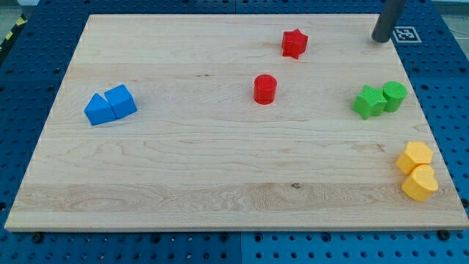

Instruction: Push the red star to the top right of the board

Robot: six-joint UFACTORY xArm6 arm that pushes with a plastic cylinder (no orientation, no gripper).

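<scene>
Near the view's top, right of centre, the red star sits on the tabletop, apart from every other block. My tip is down at the view's top right corner of the tabletop, well to the right of the star and roughly level with it, touching no block. The tool is a plain dark rod with no jaws, so it neither opens nor closes and grips nothing. A red cylinder stands below and a little left of the star, near the middle. At the left, two blue blocks lie touching side by side. At the right edge, a green star touches a green cylinder. Lower right, a yellow hexagon touches a yellow heart just below it.
</scene>
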